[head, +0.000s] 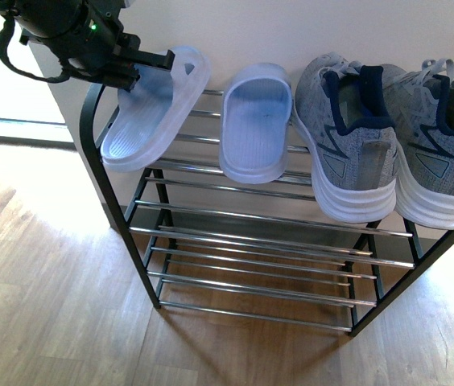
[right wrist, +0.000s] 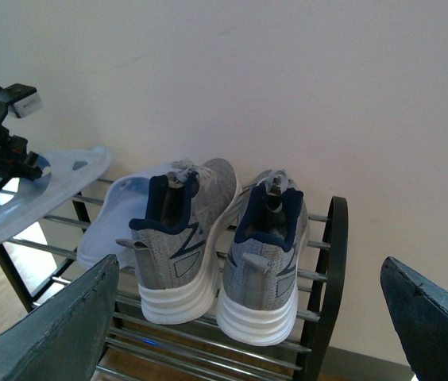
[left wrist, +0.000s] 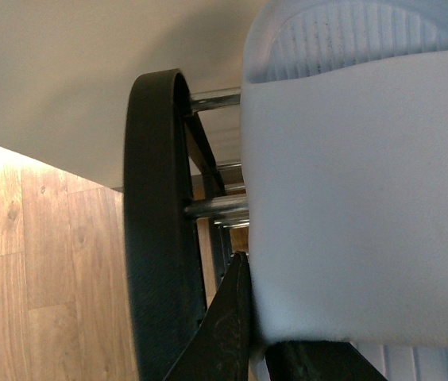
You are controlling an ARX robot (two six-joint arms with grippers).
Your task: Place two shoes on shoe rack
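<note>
Two slides near done: second slide pinched in left fingers, tilted over shoe rack end, beside first slide. Next: level, release. Right fingers spread, empty.

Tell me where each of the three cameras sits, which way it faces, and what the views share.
Front view: on the robot's body, looking down at the shoe rack; left gripper holds the tilted slipper.
Left wrist view: at the left gripper, pressed close to the slipper and rack loop.
Right wrist view: facing the wall over grey sneakers; open right gripper.
All show the slipper.
</note>
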